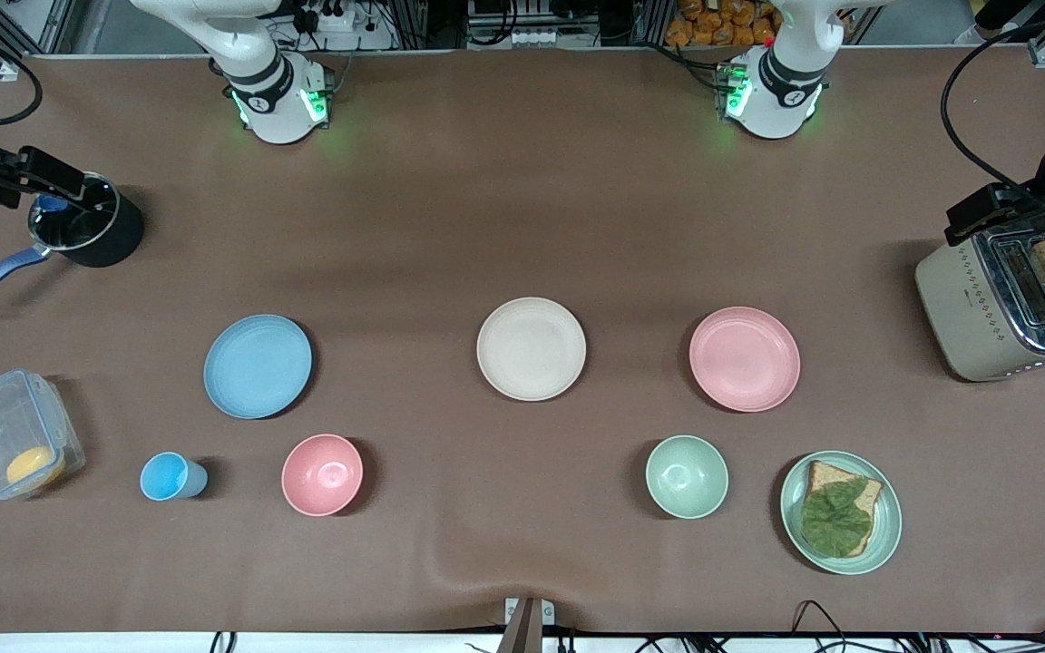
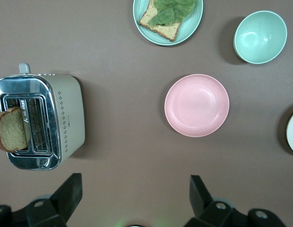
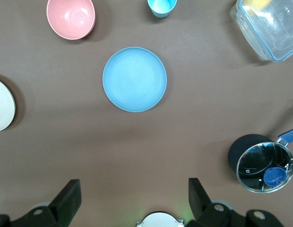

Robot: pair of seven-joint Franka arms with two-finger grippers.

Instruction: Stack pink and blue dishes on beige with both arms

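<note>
Blue plate (image 1: pixel 258 366), beige plate (image 1: pixel 531 348) and pink plate (image 1: pixel 744 358) lie flat in a row across the brown table (image 1: pixel 522 209), blue at nine o'clock of the beige, pink at three o'clock, each well apart. All three look light, stiff and matte, with ringed rims, likely best pinched at the raised edge. Right gripper (image 3: pixel 132 201) and left gripper (image 2: pixel 134 198) hover high, fingers spread apart and empty.

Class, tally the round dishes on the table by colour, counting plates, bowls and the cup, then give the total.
Pink: 2, pink plate, pink bowl
Blue: 2, blue plate, blue cup
Beige: 1, beige plate
Green: 2, green bowl, green plate with the toast
Total: 7
</note>
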